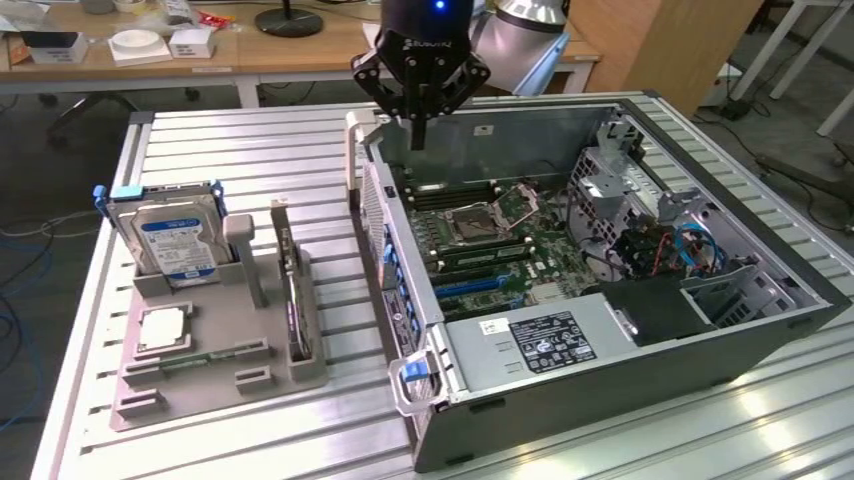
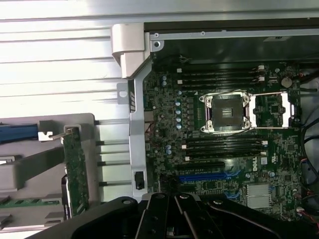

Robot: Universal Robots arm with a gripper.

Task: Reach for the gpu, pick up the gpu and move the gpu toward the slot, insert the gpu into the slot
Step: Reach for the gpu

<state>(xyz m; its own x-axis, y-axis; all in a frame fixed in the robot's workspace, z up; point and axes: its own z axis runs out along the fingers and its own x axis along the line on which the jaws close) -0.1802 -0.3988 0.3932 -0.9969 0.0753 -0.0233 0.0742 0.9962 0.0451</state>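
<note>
One grey holder [image 1: 214, 385] is sitting at the exterior view's left on the slatted worktop [image 1: 240, 150], carrying the hard drive [image 1: 171, 240] and, near it, the gpu [image 1: 294, 300]. The gpu is standing on its long edge in a groove, probably so its top edge is offered to a grasp from above; not yet picked. Further right, the pincer [image 1: 416, 138] is hanging over the left end of the open case [image 1: 641, 330], tips pressed together, pinching nothing, well apart from the gpu. Inside the case, the blue slot [image 1: 470, 283] is lying unoccupied.
</note>
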